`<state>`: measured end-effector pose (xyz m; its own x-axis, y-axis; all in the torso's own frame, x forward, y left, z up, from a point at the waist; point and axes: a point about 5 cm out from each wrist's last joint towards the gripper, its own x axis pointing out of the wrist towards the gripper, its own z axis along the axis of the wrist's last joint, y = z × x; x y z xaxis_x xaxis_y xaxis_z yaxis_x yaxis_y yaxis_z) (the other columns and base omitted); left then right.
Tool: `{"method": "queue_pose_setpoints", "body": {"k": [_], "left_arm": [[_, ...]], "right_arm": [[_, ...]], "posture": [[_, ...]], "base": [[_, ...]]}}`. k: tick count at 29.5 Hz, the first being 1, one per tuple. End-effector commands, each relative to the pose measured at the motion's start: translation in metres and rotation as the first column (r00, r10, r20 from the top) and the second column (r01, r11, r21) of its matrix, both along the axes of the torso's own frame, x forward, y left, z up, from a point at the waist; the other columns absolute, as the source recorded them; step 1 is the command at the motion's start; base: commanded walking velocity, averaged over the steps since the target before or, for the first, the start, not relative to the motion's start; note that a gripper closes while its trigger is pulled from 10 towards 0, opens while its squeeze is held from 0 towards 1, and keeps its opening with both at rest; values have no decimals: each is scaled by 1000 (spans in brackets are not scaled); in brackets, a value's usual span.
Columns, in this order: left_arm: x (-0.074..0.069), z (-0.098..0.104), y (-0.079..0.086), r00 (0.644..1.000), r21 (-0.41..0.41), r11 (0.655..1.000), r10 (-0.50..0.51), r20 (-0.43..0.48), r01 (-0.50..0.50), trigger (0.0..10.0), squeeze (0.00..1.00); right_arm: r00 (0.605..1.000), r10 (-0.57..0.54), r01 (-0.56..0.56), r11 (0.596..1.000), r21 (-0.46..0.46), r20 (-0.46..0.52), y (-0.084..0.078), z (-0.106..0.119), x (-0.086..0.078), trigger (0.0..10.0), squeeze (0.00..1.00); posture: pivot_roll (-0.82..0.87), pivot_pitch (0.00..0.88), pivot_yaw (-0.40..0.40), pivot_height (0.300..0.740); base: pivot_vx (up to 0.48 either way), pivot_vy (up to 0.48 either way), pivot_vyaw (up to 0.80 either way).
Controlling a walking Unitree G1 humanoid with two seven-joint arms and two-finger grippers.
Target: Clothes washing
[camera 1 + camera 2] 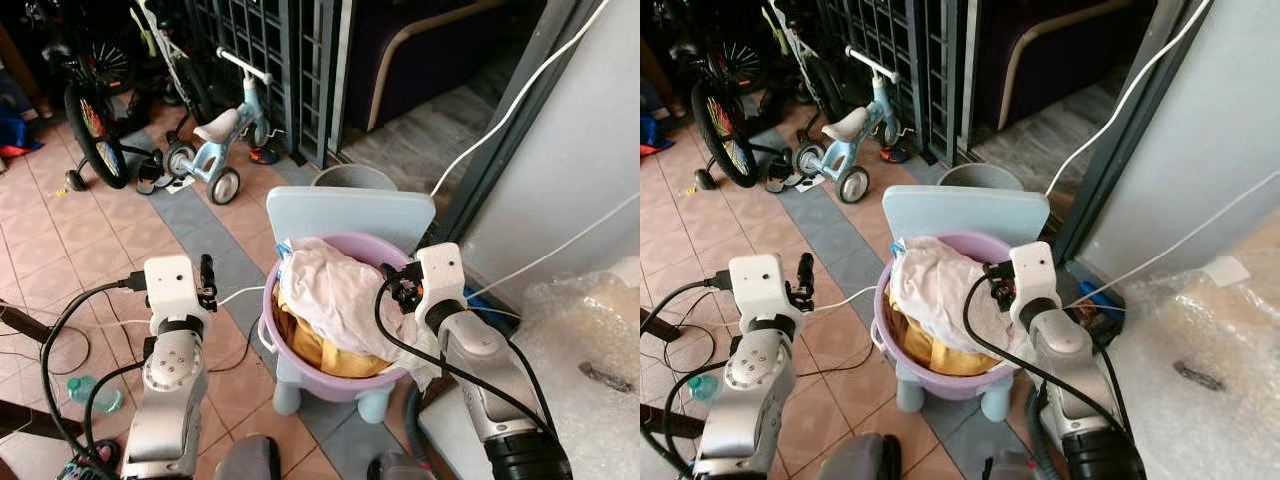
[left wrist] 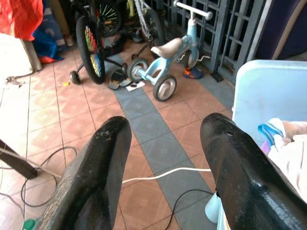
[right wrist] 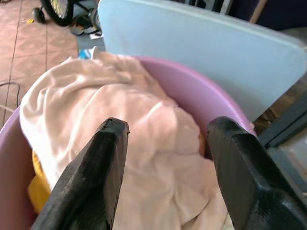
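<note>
Purple basin (image 1: 300,372), center frame on a pale blue chair (image 1: 350,215), heaped w/ crumpled white cloth (image 1: 335,290) over yellow fabric (image 1: 320,352). Right gripper (image 3: 163,167) fingers wide, just above the cloth. Left gripper (image 2: 165,167) also wide, over tiled floor (image 1: 60,230) at lower left.

basin (image 1: 268,300): smooth lilac plastic, slight sheen
white garment (image 1: 335,285): soft crumpled cloth, matt
yellow garment (image 1: 310,350): cloth, matt
chair (image 1: 350,215): pale blue plastic, smooth and matt
floor (image 1: 60,250): terracotta and grey tiles, matt
right hand (image 3: 165,158): fingers (image 3: 93,177) black, faintly grainy, dull gloss
left hand (image 2: 165,158): fingers (image 2: 240,177) black, glossier
bubble wrap (image 1: 580,340): clear, shiny plastic
gate (image 1: 270,50): dark metal bars
</note>
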<state>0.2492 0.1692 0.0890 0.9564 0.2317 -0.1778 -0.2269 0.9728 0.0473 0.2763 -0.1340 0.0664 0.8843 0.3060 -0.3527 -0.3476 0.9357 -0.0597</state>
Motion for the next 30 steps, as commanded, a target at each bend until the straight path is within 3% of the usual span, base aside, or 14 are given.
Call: {"method": "queue_pose_setpoints", "body": {"k": [1, 7, 15, 20, 27, 30], "left_arm": [[-3, 0, 2, 1000, -6, 1000, 11, -23, -11, 10000, 0], [-9, 0, 5, 999, 7, 1000, 9, -37, -9, 10000, 0], [-11, 4, 1, 999, 7, 1000, -12, -38, 12, 10000, 0], [-10, 7, -2, 999, 13, 1000, -22, -32, 23, 10000, 0], [-9, 9, -3, 999, 13, 999, -38, -28, 39, 10000, 0], [-8, 8, -5, 998, 16, 999, -42, -38, 43, 10000, 0]], "right_arm": [[999, 34, -35, 999, -26, -30, 3, -6, -1, 10000, 0], [998, 25, -27, 999, -40, -65, 7, -14, 6, 10000, 0], [998, 2, -6, 998, -67, -68, 19, -16, 20, 10000, 0], [995, -74, 64, 988, -142, -63, 17, -20, 27, 10000, 0], [992, -123, 118, 980, -162, -26, 11, -19, 31, 10000, 0], [988, -154, 145, 964, -222, -24, 3, -26, 32, 10000, 0]], "posture": [[51, 132, -6, 740], [77, 151, -8, 740], [98, 163, -13, 740], [108, 168, -10, 740], [105, 169, -9, 740], [106, 172, -9, 740]], "base": [[0, 379, 0], [0, 467, 0], [0, 0, 0], [0, 0, 0], [0, 0, 0], [0, 0, 0]]}}
